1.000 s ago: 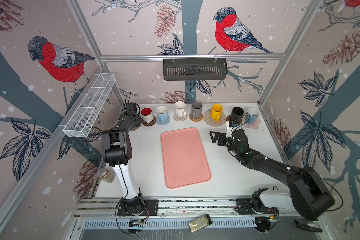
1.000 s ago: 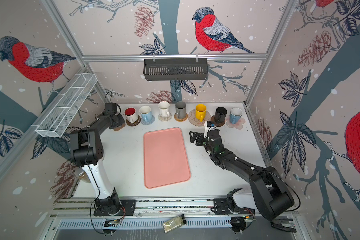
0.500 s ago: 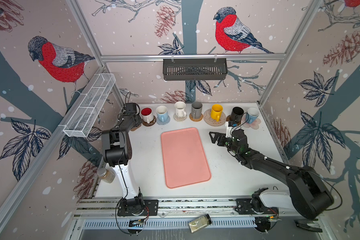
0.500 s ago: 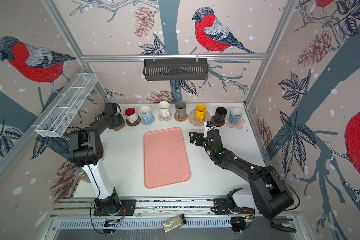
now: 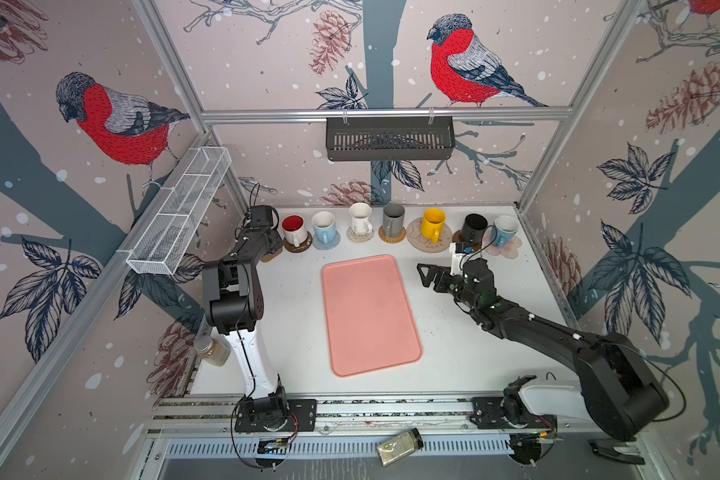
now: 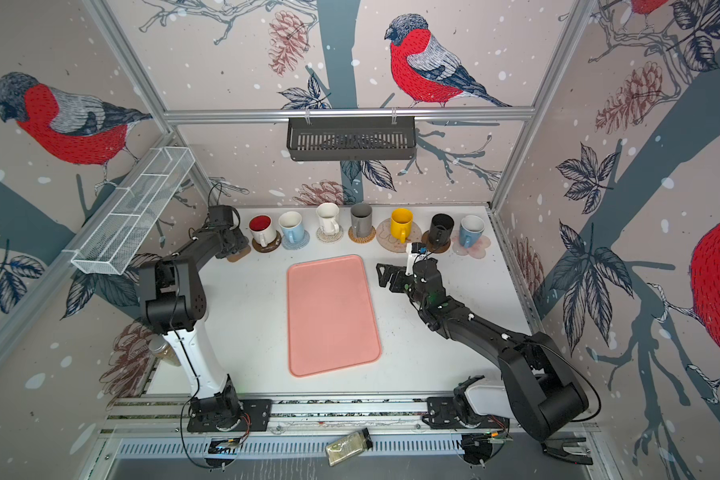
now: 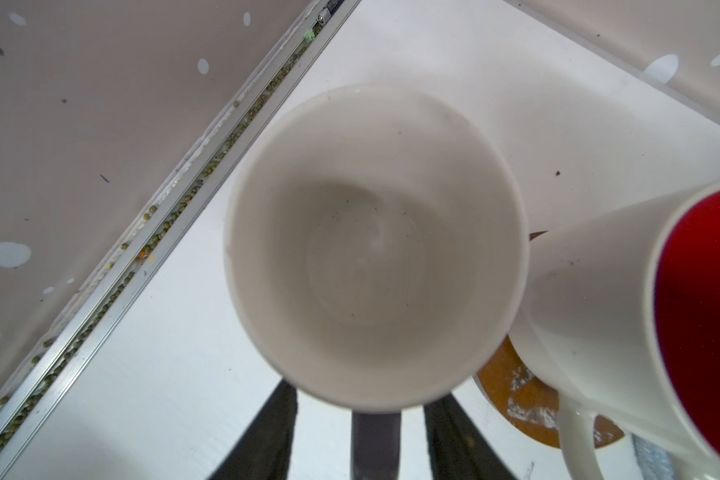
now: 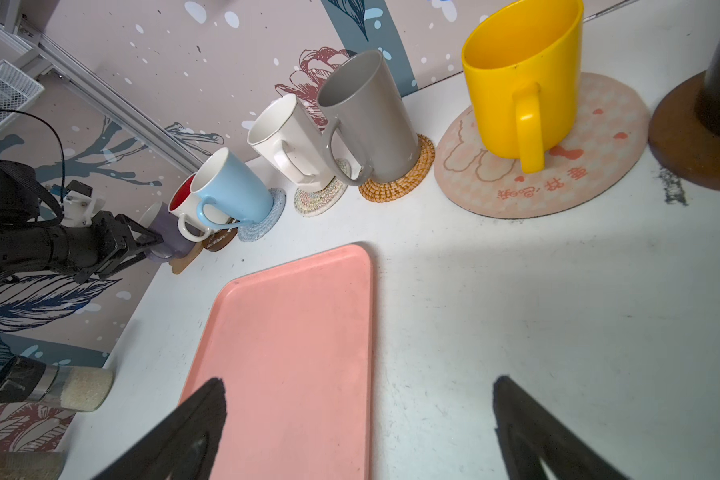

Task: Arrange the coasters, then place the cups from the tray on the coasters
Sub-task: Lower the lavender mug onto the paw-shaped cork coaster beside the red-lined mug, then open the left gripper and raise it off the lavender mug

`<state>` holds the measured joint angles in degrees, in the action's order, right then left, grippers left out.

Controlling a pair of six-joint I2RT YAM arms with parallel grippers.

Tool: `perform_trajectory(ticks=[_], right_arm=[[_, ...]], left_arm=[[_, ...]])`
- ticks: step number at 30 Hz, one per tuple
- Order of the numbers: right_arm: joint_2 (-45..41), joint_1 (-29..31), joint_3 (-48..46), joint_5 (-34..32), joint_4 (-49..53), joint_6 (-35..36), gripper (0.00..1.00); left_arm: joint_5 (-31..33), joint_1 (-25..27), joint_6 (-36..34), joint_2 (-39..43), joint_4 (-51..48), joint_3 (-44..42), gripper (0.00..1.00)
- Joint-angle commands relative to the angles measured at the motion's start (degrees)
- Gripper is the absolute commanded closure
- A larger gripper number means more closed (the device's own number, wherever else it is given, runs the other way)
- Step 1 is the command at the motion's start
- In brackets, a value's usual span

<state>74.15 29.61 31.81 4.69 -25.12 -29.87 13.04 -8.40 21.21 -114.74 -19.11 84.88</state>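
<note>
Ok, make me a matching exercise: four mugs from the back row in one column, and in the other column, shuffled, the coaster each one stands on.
Mugs
1. yellow mug
2. grey mug
3. light blue mug
4. black mug

Coasters
A. rattan woven coaster
B. dark brown disc coaster
C. large pink cartoon round coaster
D. blue-grey woven coaster

Pairs: 1-C, 2-A, 3-D, 4-B
</note>
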Motion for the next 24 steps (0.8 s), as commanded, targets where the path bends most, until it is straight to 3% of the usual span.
perform_trajectory(ticks=[1, 4, 9, 17, 24], right_arm=[[-1.0, 0.2, 0.0, 0.0, -1.1, 1.3, 0.01], [-1.6, 0.1, -0.3, -0.1, -1.3, 1.1, 0.01], [-2.1, 0.2, -1.4, 0.3, -2.6, 0.8, 0.0], [-5.2, 0.2, -1.5, 0.6, -2.2, 0.9, 0.0], [-9.2, 0.1, -2.4, -1.5, -1.1, 1.4, 0.0]], left_arm=[[1.4, -0.2, 0.0, 1.3, 0.7, 0.0, 0.28], [1.4, -0.2, -0.6, 2.8, 1.7, -0.8, 0.16], [2.8, -0.2, -1.3, 3.5, 0.5, -0.2, 0.04], [0.4, 0.3, -1.2, 6.6, -3.4, 0.2, 0.03], [1.0, 3.9, -1.5, 15.5, -1.8, -7.7, 0.03]])
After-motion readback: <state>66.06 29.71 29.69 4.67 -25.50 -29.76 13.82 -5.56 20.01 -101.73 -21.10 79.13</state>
